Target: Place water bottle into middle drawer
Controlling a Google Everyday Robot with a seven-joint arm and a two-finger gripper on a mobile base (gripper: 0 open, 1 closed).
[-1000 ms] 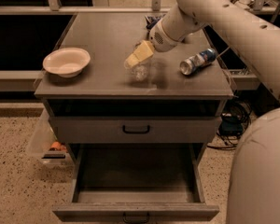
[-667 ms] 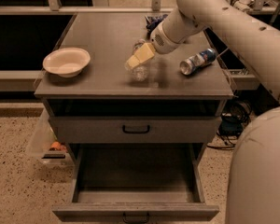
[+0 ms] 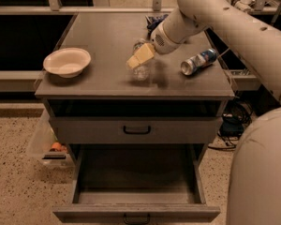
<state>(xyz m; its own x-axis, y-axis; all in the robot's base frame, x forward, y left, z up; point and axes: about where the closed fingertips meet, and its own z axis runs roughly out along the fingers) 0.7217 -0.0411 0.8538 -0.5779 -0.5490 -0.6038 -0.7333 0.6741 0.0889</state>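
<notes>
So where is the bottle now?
The bottle is near the middle of the cabinet top in the camera view, right at the gripper, with the bowl to its left and the can to its right.

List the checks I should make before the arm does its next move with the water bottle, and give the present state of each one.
1. Middle drawer pulled out to receive the bottle: ok.
2. Gripper is at the water bottle, above the cabinet top: ok.
3. Firm hold on the bottle: cannot tell.
4. Bottle lifted off the top: not ok; it appears to stand upright on it.
5. Can out of the way: ok; it lies on its side, apart from the bottle.
6. Bowl out of the way: ok; it sits near the opposite edge of the top.
</notes>
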